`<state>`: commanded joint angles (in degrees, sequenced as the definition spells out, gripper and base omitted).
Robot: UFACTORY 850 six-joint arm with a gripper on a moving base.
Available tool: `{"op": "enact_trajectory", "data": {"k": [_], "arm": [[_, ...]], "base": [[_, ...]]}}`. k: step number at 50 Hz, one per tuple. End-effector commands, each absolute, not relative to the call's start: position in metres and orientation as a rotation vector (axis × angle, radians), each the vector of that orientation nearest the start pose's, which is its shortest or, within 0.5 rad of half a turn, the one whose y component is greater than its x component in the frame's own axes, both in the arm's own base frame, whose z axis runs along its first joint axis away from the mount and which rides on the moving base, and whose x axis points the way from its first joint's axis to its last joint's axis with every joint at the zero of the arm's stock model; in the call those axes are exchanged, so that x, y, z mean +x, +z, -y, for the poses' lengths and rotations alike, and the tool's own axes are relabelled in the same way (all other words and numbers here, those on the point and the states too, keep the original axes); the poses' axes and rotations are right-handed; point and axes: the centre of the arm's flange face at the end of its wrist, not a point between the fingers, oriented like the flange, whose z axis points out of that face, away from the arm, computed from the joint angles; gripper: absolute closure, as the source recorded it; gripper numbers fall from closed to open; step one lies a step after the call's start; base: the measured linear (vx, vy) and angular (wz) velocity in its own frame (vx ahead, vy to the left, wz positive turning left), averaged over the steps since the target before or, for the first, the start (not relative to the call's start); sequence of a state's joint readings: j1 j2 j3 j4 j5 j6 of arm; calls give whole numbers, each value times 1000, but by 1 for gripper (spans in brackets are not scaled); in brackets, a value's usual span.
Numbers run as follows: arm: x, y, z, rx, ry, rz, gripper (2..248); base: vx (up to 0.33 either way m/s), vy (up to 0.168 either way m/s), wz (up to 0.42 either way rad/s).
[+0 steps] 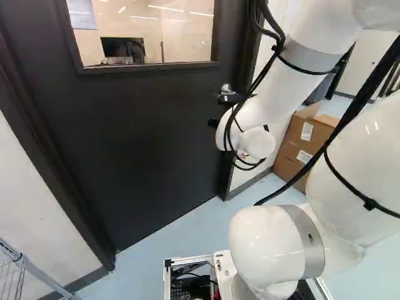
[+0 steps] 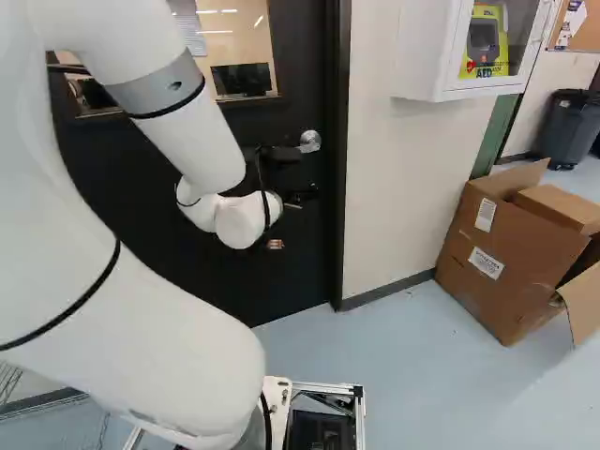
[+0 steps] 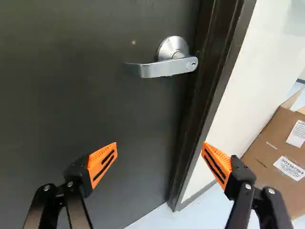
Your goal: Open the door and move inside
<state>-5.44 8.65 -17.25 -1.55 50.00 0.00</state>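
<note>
Right base view: the dark door sits closed in its black frame, and the lever handle shows near the frame edge, just past the black parts at the end of the arm. The wrist view gives the handle's direction better: its round base lies toward the frame, and from there the lever points away from the frame and in over the door. Its long axis runs across the door, close to level and at a slight slant to the line between the fingertips. The gripper is mostly hidden behind the white wrist in the base views, but the wrist view shows it spread wide, the two orange pads well apart with a broad gap between them. Neither finger touches the handle, which lies ahead of that gap, beyond the fingertips. One finger stands over the door, the other over the frame's outer edge and the pale wall. An open cardboard box stands on the light floor by the wall, and the door's window shows a monitor behind the glass.
</note>
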Motion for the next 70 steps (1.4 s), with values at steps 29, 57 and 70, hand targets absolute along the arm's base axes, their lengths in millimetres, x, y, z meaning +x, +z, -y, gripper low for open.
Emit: {"op": "enact_trajectory", "data": {"k": [29,57,70], "arm": [[380,441,51,-2464,-2067,71,3],[387,469,67,-2392,-2160,344,3],[395,482,69,-2343,-2183,504,3]], "base": [[0,0,0],[0,0,0],[0,0,0]]}}
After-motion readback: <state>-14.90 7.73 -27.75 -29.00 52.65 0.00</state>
